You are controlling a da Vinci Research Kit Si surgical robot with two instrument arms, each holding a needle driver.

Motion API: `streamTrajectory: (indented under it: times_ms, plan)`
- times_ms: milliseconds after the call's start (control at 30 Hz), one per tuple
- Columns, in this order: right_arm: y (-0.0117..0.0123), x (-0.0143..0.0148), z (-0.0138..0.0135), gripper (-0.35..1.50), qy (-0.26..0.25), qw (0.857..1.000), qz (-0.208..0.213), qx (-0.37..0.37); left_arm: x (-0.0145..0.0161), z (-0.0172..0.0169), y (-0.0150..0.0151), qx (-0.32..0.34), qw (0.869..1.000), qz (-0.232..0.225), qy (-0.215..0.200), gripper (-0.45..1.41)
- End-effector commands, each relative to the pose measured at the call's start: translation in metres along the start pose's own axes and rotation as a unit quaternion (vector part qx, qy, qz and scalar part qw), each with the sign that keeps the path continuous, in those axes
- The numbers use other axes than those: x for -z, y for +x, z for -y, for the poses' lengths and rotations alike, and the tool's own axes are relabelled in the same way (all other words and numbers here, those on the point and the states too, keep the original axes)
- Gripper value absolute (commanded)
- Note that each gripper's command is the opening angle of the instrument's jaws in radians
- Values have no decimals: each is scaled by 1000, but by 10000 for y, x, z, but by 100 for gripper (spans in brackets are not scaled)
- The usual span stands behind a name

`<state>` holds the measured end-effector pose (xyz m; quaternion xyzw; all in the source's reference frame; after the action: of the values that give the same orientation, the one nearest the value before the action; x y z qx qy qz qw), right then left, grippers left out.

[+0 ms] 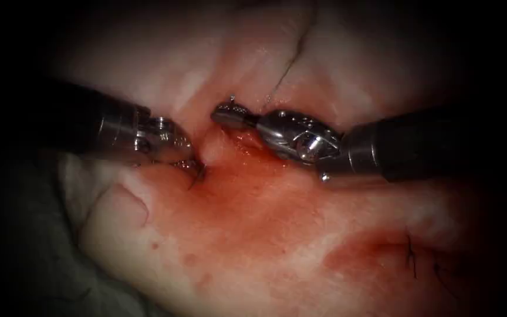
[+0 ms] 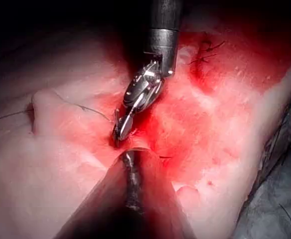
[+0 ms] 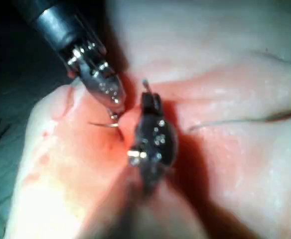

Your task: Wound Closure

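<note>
The tissue (image 1: pixel 148 70) has its cut (image 1: pixel 206 147) running between the two tools. My right tool (image 1: pixel 221 115) is shut on the curved needle near its rear end, and a short piece of the needle (image 1: pixel 232 101) stands up above the jaws. In the right wrist view the needle goes from the right tool (image 3: pixel 149 102) into the tissue, and its point (image 3: pixel 101 124) comes out on the cut's left side. The left tool's tip (image 1: pixel 193 169) rests right at that exit point (image 3: pixel 114 113). Thread (image 1: pixel 289 61) trails away over the tissue on the right side.
Red fluid (image 1: pixel 253 199) covers the tissue in front of the cut. Earlier stitches with dark thread ends (image 1: pixel 411 255) sit at the near right. Grey cloth (image 1: pixel 30 252) lies beyond the tissue's left edge.
</note>
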<state>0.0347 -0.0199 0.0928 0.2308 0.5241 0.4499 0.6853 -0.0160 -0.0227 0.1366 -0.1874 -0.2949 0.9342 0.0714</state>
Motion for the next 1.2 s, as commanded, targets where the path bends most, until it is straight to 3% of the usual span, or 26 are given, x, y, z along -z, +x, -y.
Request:
streamTrajectory:
  times_ms: [33,267,300,400,467,633,967,1067,1200]
  plan:
    - [-11,-8,7,-35,6,1000,3,-5,-8,-1,2,0,1000,0,-2,-35]
    - [-10,-8,17,-35,0,1000,0,-15,-5,-1,1,-1,1000,-2,-3,-35]
    - [-6,-6,15,-23,-16,1000,-8,-11,-4,-1,2,-1,1000,-2,-4,-35]
    - [5,-2,5,63,-45,999,-20,14,-4,-1,2,-1,1000,-2,-4,-35]
    - [9,3,0,83,-54,998,-24,21,-4,-1,2,-1,1000,-2,-4,-35]
    - [15,8,-9,106,-67,997,-28,23,-4,-2,2,-1,1000,-2,-4,-35]
    - [18,9,-5,100,-67,997,-28,30,-3,-1,2,-1,1000,-4,-6,-35]
    - [17,14,-5,100,-65,997,-27,30,6,2,5,-1,1000,-14,10,-37]
    - [16,24,-6,91,-61,997,-25,31,30,10,12,-74,995,-49,52,-27]
